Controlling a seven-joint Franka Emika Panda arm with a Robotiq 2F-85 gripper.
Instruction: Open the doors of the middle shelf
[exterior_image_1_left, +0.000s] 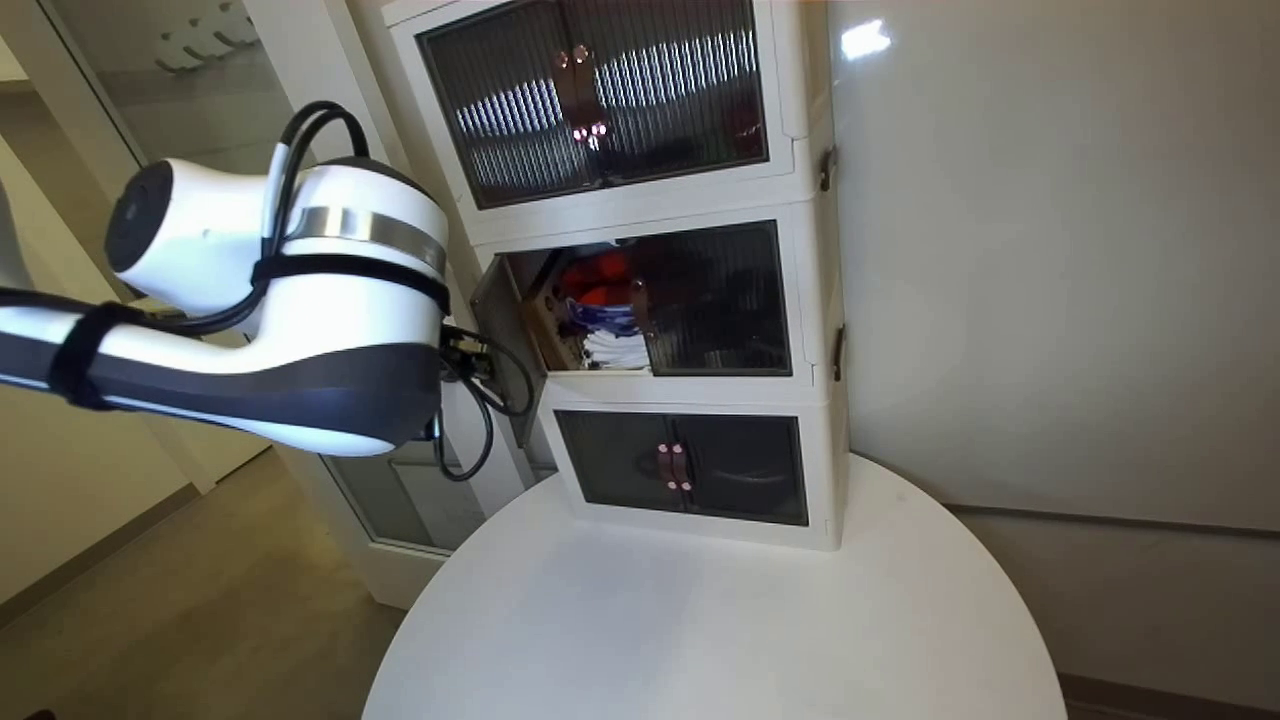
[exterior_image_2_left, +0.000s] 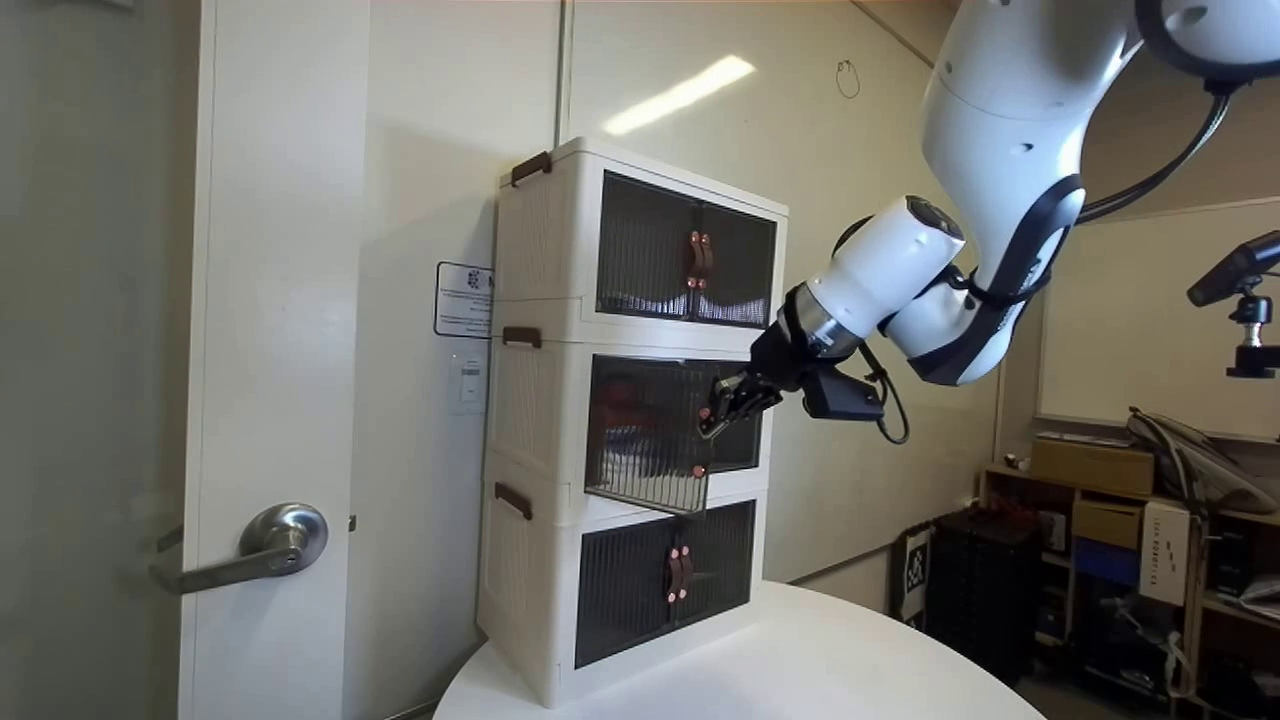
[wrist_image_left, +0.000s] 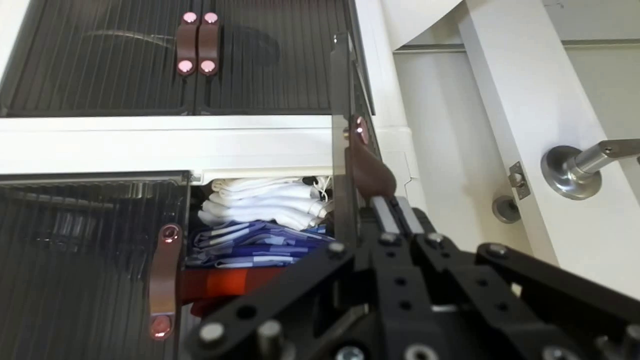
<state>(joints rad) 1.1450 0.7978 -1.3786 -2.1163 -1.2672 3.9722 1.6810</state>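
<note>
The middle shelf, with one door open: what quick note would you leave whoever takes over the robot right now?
Hand: shut on the brown handle of the open door.
Middle shelf: the open door is swung outward; the closed door covers the other half; folded cloths show inside.
Done: one door open.
Left: open the closed door, probably after letting go of this handle.

The cabinet (exterior_image_2_left: 535, 410) stands on the table (exterior_image_2_left: 840, 665), cloths (wrist_image_left: 260, 207) in its middle shelf (exterior_image_1_left: 600, 384), the swung-out door's (exterior_image_2_left: 645, 445) handle (wrist_image_left: 372, 172) in my gripper (wrist_image_left: 394, 207).
</note>
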